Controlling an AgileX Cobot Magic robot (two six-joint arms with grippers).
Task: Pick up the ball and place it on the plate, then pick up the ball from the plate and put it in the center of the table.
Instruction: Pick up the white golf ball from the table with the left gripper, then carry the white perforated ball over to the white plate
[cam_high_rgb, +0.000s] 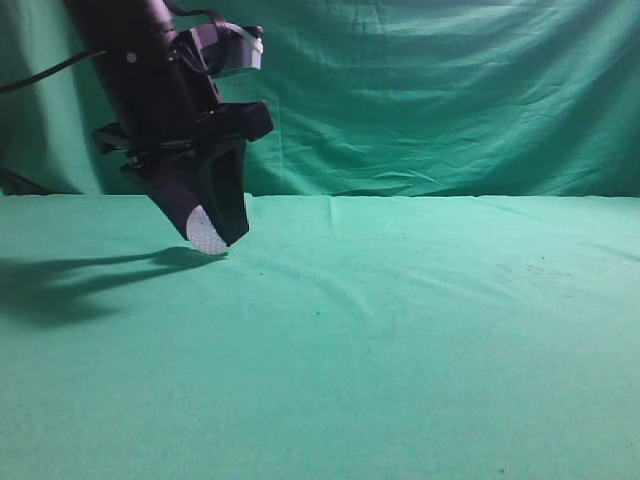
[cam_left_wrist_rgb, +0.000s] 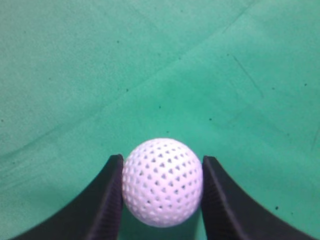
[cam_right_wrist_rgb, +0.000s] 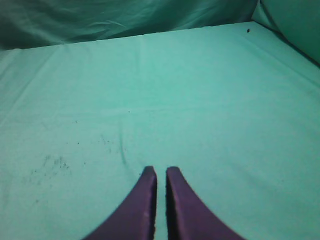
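The ball (cam_high_rgb: 207, 238) is white and dimpled. My left gripper (cam_high_rgb: 216, 236) is shut on it at the left of the table (cam_high_rgb: 400, 320), with the ball just at or barely above the green cloth; I cannot tell if it touches. In the left wrist view the ball (cam_left_wrist_rgb: 162, 182) sits squeezed between the two black fingers of the left gripper (cam_left_wrist_rgb: 162, 159), over the table (cam_left_wrist_rgb: 150, 60). My right gripper (cam_right_wrist_rgb: 161, 171) is shut and empty above the table (cam_right_wrist_rgb: 175, 90); it does not show in the exterior view. The plate is out of view.
A draped green curtain (cam_high_rgb: 450, 90) hangs behind the table's far edge and also shows in the right wrist view (cam_right_wrist_rgb: 125, 15). The left arm casts a dark shadow (cam_high_rgb: 70, 280) on the cloth at the far left.
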